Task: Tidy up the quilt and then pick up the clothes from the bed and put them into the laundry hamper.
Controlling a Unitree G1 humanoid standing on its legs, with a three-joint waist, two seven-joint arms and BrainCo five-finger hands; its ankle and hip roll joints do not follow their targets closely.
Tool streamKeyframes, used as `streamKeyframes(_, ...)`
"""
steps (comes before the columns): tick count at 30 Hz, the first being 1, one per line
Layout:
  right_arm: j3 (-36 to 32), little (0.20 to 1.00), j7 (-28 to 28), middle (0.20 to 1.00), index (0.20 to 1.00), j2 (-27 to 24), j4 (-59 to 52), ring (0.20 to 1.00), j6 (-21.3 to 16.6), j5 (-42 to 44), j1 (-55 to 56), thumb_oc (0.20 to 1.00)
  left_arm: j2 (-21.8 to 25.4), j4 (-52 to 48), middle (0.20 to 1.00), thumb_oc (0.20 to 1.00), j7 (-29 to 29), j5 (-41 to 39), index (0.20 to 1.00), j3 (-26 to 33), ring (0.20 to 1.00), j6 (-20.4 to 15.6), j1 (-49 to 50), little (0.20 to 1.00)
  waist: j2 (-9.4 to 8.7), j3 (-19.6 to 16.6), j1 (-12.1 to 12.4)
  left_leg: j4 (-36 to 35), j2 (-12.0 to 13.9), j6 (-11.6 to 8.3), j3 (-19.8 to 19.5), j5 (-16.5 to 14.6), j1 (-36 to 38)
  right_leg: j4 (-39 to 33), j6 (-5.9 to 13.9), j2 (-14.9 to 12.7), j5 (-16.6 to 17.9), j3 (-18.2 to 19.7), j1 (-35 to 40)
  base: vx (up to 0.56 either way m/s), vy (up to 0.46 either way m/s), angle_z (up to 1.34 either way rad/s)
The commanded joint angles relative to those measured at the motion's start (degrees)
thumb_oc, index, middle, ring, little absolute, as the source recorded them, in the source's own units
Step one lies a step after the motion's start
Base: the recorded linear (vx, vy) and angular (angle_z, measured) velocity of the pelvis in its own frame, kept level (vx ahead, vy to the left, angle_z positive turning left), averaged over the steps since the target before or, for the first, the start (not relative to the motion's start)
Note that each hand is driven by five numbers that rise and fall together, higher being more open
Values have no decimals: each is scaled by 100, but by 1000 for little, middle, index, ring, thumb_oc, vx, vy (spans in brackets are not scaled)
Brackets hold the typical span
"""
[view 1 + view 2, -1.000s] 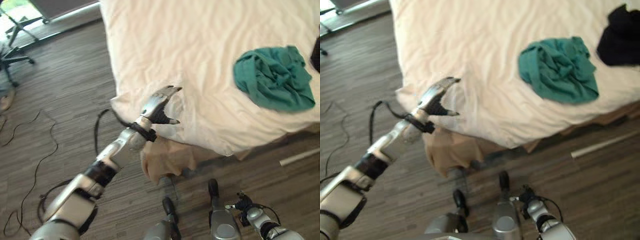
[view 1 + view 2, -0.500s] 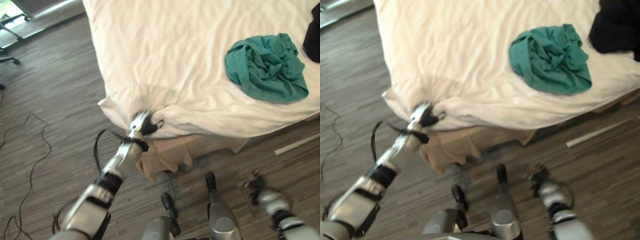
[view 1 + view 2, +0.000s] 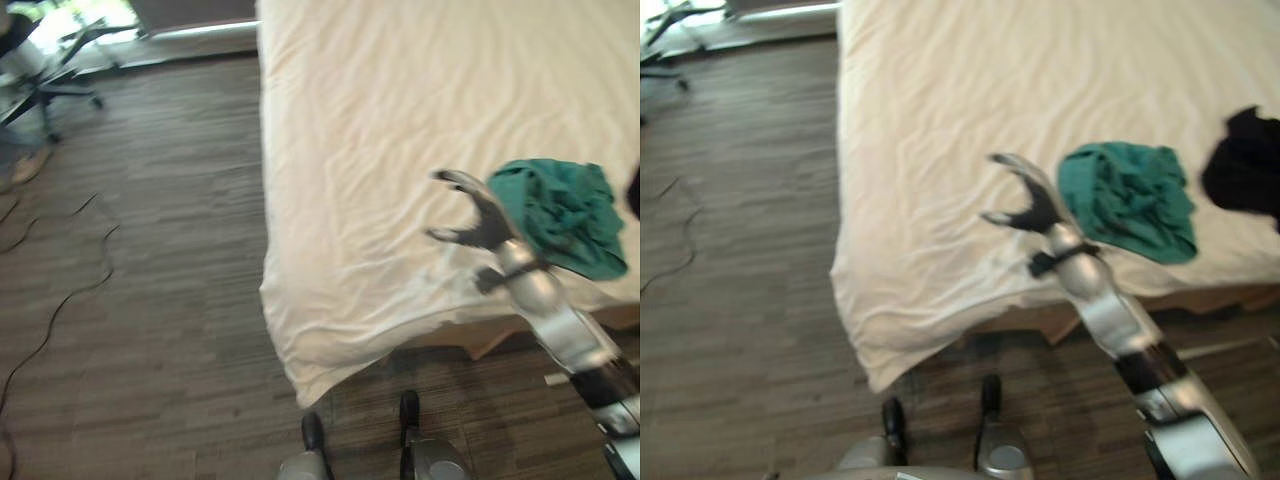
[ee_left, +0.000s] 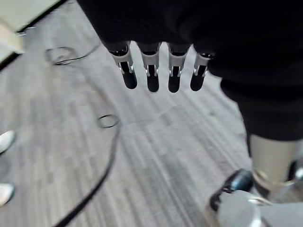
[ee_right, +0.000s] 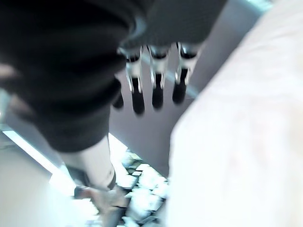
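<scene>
We note the right hand (image 3: 1032, 205) raised over the near part of the cream quilt (image 3: 940, 130), fingers and thumb spread wide in a loose claw, holding nothing; whether the fingertips graze the cloth we cannot tell; its wrist view shows the fingers (image 5: 156, 90) extended with the pale quilt (image 5: 236, 142) just past them. The teal garment (image 3: 1128, 198) lies crumpled on the quilt just beyond the right hand's outer side (apart from it, not touched); a black garment (image 3: 1245, 172) sits farther out the same way, near the bed's edge. The left hand (image 4: 161, 71) hangs over the wood floor (image 4: 142, 151), fingers straight and empty. Quilt corner drapes toward the floor (image 3: 130, 300), to the right hand's inner side.
</scene>
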Motion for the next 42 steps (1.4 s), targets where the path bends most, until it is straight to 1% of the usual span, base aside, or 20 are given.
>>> streamKeyframes(1, 626, 200, -73, 200, 200, 525, 614, 200, 25, 581, -1633, 200, 557, 361, 1000, 1000, 174, -166, 1000, -52, 1000, 50, -456, 1000, -490, 605, 329, 567, 304, -119, -53, -143, -250, 596, 32, -536, -704, 43, -217, -219, -88, 35)
streamKeyframes(2, 956, 200, -52, 200, 200, 951, 1214, 200, 121, 915, -2062, 200, 659, 245, 1000, 1000, 256, -219, 1000, -256, 1000, -27, -608, 1000, -448, 870, 518, 655, 335, -151, -156, -55, -514, 696, 9, -561, -687, -27, -396, -172, -62, 24)
streamKeyframes(3, 967, 200, -56, 200, 200, 963, 1252, 200, 101, 921, -2097, 200, 658, 247, 1000, 1000, 256, -221, 1000, -247, 1000, -28, -620, 1000, -450, 872, 505, 672, 336, -152, -165, -58, -538, 708, 7, -561, -692, -32, -413, -155, -51, 33)
streamKeyframes(6, 1244, 200, -59, 200, 200, 1486, 2118, 200, 136, 1261, -2254, 200, 732, -59, 1000, 1000, 386, -219, 1000, -623, 1000, -162, -903, 1000, -340, 1147, 628, 793, 377, -196, -294, 56, -939, 919, 4, -631, -699, -120, -711, -117, -7, 33)
streamKeyframes(10, 1560, 200, 106, 200, 200, 2096, 2664, 200, 100, 1494, -1643, 200, 716, -701, 1000, 1000, 479, -92, 1000, -1188, 1000, -329, -1433, 1000, -188, 1396, 571, 1066, 394, -206, -390, 61, -1400, 1389, 16, -777, -826, -190, -1141, -122, 18, 21)
streamKeyframes(12, 1855, 200, 448, 200, 200, 2242, 2875, 200, 148, 1497, -772, 200, 671, -1210, 1000, 1000, 463, -103, 1000, -1354, 1000, -367, -1684, 1000, -136, 1474, 455, 1313, 370, -210, -453, -60, -1502, 1599, 21, -819, -933, -146, -1230, -52, 41, 15)
streamKeyframes(14, 1925, 200, 583, 200, 200, 2211, 2904, 200, 149, 1482, -484, 200, 643, -1337, 1000, 1000, 465, -149, 1000, -1380, 1000, -388, -1777, 1000, -137, 1473, 402, 1378, 363, -208, -456, -103, -1493, 1643, 24, -827, -949, -143, -1226, -20, 15, 1)
streamKeyframes(17, 2044, 200, 1154, 200, 200, 1813, 2482, 200, 148, 1623, 384, 200, 598, -1592, 1000, 1000, 391, -168, 1000, -1408, 1000, -446, -1877, 1000, -176, 1425, 232, 1429, 357, -191, -428, -270, -1318, 1612, 19, -822, -987, -82, -1106, 9, 35, 4)
streamKeyframes(18, 2041, 200, 1156, 200, 200, 1804, 2472, 200, 153, 1625, 388, 200, 595, -1594, 1000, 1000, 390, -168, 1000, -1410, 1000, -445, -1878, 1000, -175, 1415, 229, 1409, 349, -186, -429, -240, -1329, 1588, 18, -825, -957, -86, -1113, 77, 37, -5)
streamKeyframes(19, 2017, 200, 1702, 200, 200, 1376, 1685, 200, 118, 2252, 932, 200, 606, -1668, 1000, 1000, 282, -105, 1000, -1429, 1000, -480, -1851, 1000, -230, 1319, 100, 1348, 358, -194, -337, -296, -1129, 1489, 24, -792, -952, -65, -963, 104, 30, -10)
streamKeyframes(21, 1627, 200, 2122, 200, 200, 808, 414, 200, -71, 3125, 1428, 200, 678, -1580, 1000, 1000, 147, 57, 1000, -1426, 1000, -509, -1806, 1000, -307, 1148, -134, 1222, 340, -204, -182, -350, -785, 1286, 47, -712, -941, 4, -701, 149, 36, -16)
streamKeyframes(22, 1618, 200, 2123, 200, 200, 797, 397, 200, -60, 3129, 1435, 200, 675, -1579, 1000, 1000, 147, 57, 1000, -1430, 1000, -509, -1810, 1000, -307, 1142, -132, 1200, 331, -199, -181, -320, -791, 1263, 46, -717, -912, 2, -706, 89, 27, -31)
streamKeyframes(23, 1403, 200, 2106, 200, 200, 670, -88, 200, -195, 3342, 1442, 200, 696, -1539, 1000, 1000, 130, 105, 1000, -1418, 1000, -513, -1809, 1000, -306, 1093, -209, 1129, 324, -199, -128, -311, -703, 1181, 53, -699, -889, 42, -657, 43, 23, -43)
streamKeyframes(25, 1058, 200, 1978, 200, 200, 774, -521, 200, -354, 3646, 1338, 200, 672, -1429, 1000, 1000, 111, 146, 1000, -1424, 1000, -496, -1804, 1000, -286, 1048, -314, 1020, 307, -191, -32, -279, -613, 1092, 65, -675, -827, 122, -658, 31, 39, -57)
streamKeyframes(27, 622, 200, 1489, 200, 200, 1045, -960, 200, -659, 3816, 798, 200, 607, -1308, 1000, 1000, 154, 30, 1000, -1415, 1000, -495, -1854, 1000, -185, 1108, -404, 972, 294, -185, 126, -245, -605, 1074, 73, -632, -747, 274, -803, -14, 52, -43)
streamKeyframes(31, 403, 200, 1023, 200, 200, 1202, -995, 200, -812, 3631, 210, 200, 524, -1395, 1000, 1000, 235, -47, 1000, -1492, 1000, -528, -1915, 1000, -92, 1233, -462, 1065, 306, -201, 202, -198, -798, 1098, 58, -645, -689, 377, -1070, -49, 13, -40)
streamKeyframes(34, 171, 200, 508, 200, 200, 1188, -110, 200, -769, 3339, -1, 200, 412, -1587, 1000, 1000, 181, -81, 1000, -1661, 1000, -548, -1939, 1000, -1, 1404, -504, 1347, 334, -222, 210, -239, -1140, 1348, 40, -690, -713, 466, -1444, -70, -14, -6)
streamKeyframes(37, -269, 200, 103, 200, 200, 1307, 1239, 200, -598, 3310, 229, 200, 248, -1544, 1000, 1000, 37, -493, 1000, -1565, 1000, -553, -2015, 1000, 50, 1449, -533, 1730, 383, -196, 227, -402, -1422, 1724, 20, -718, -801, 532, -1759, -40, 10, 3)
streamKeyframes(39, -972, 200, -91, 200, 200, 1500, 2017, 200, -610, 3410, 853, 200, 46, -1353, 1000, 1000, 81, -795, 1000, -1372, 1000, -537, -1990, 1000, 12, 1419, -614, 1853, 380, -141, 219, -546, -1415, 1860, 31, -730, -846, 587, -1819, 14, 27, 0)
streamKeyframes(42, -1432, 200, -158, 200, 200, 1504, 2374, 200, -615, 3496, 1328, 200, -18, -1386, 1000, 1000, 41, -980, 1000, -1319, 1000, -554, -1974, 1000, -42, 1380, -694, 1827, 338, -101, 225, -632, -1322, 1800, 58, -752, -852, 600, -1710, 34, 25, -4)
